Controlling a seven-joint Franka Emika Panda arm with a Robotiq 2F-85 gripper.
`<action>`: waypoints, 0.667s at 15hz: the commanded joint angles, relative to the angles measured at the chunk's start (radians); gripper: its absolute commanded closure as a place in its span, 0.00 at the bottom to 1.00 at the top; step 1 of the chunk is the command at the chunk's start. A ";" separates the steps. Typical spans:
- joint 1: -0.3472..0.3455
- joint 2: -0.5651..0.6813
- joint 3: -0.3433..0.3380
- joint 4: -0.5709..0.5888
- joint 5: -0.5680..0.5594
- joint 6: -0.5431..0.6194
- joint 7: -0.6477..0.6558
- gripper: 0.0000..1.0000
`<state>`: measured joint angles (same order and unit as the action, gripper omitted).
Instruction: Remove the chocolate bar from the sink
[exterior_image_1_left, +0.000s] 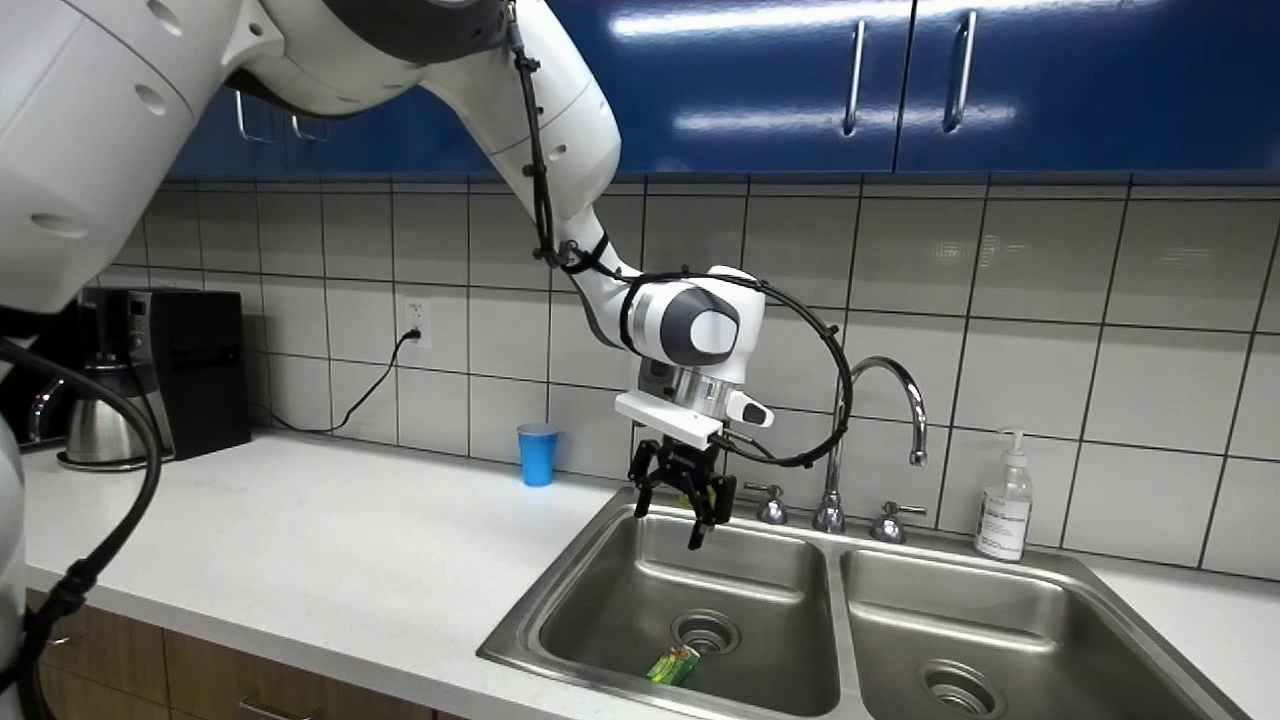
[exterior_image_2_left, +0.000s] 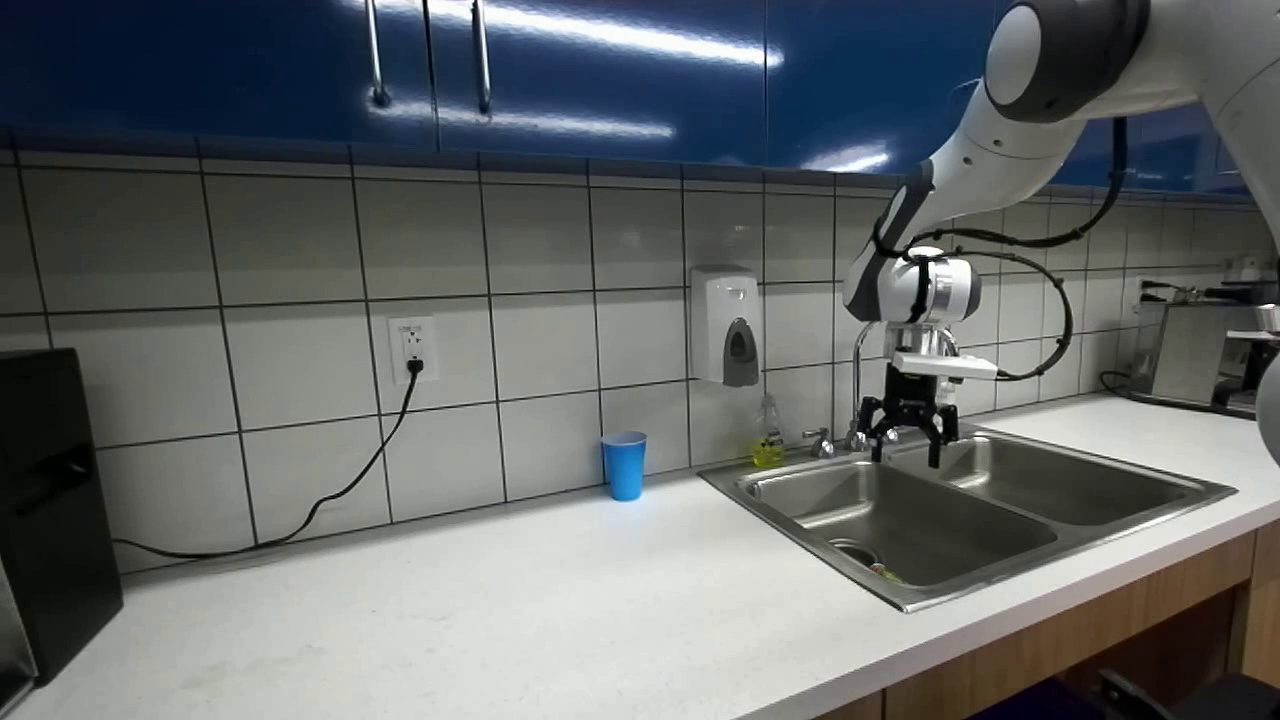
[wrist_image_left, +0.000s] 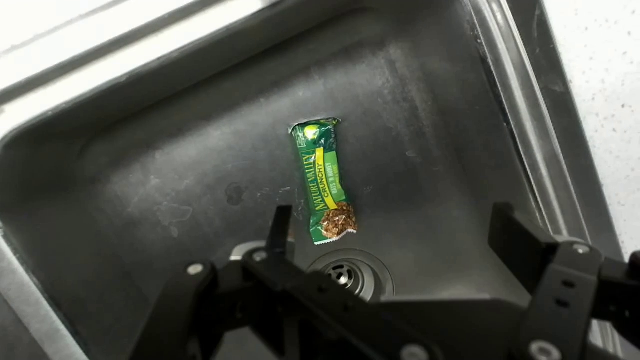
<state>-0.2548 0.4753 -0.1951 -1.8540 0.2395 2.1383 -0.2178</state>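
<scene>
The granola bar, a green oblong packet (wrist_image_left: 325, 182), lies flat on the floor of a sink basin beside the round drain (wrist_image_left: 345, 275). It also shows in both exterior views (exterior_image_1_left: 673, 665) (exterior_image_2_left: 886, 573), partly hidden by the basin wall in the latter. The sink (exterior_image_1_left: 843, 630) is stainless steel with two basins. My black gripper (exterior_image_1_left: 668, 527) hangs above the back part of the basin that holds the bar, pointing down. Its fingers are wide apart with nothing between them, as the wrist view (wrist_image_left: 393, 215) shows. The bar lies well below the gripper, untouched.
A chrome faucet (exterior_image_1_left: 915, 410) with handles stands behind the sink, close to the gripper. A pump bottle (exterior_image_1_left: 1005, 500), a yellow soap bottle (exterior_image_2_left: 768, 445) and a blue cup (exterior_image_1_left: 538, 455) stand near the wall. A dispenser (exterior_image_2_left: 725, 325) and blue cabinets (exterior_image_1_left: 750, 90) are on the wall.
</scene>
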 joint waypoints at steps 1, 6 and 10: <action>-0.009 -0.019 0.032 -0.040 -0.001 0.052 0.029 0.00; 0.031 -0.011 0.038 -0.086 -0.044 0.128 0.091 0.00; 0.038 0.020 0.031 -0.089 -0.079 0.143 0.120 0.00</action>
<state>-0.2130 0.4824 -0.1664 -1.9378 0.1986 2.2573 -0.1403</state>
